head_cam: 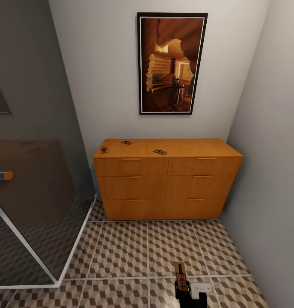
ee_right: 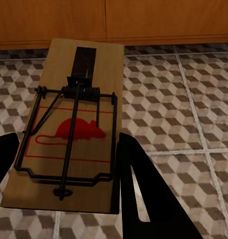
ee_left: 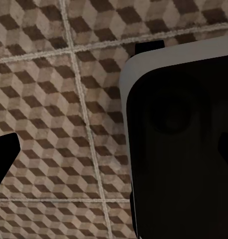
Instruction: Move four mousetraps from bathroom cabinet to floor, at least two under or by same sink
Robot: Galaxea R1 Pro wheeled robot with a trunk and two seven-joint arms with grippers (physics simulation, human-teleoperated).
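Right gripper (ee_right: 69, 189) clamped on tan wooden mousetrap (ee_right: 76, 124) with red mouse mark, over cube-patterned tiled floor (head_cam: 121, 252)
Three more traps on orange-brown six-drawer cabinet (head_cam: 168, 184) top; left gripper state can't be told

No readable text anywhere; just a red mouse outline on the mousetrap (ee_right: 74, 129).

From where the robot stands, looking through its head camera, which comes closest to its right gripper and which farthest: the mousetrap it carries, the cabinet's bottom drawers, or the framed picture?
1. The held mousetrap, between the right gripper fingers, low in the view.
2. The cabinet's bottom drawers, ahead across the tiled floor.
3. The framed picture, high on the back wall above the cabinet.
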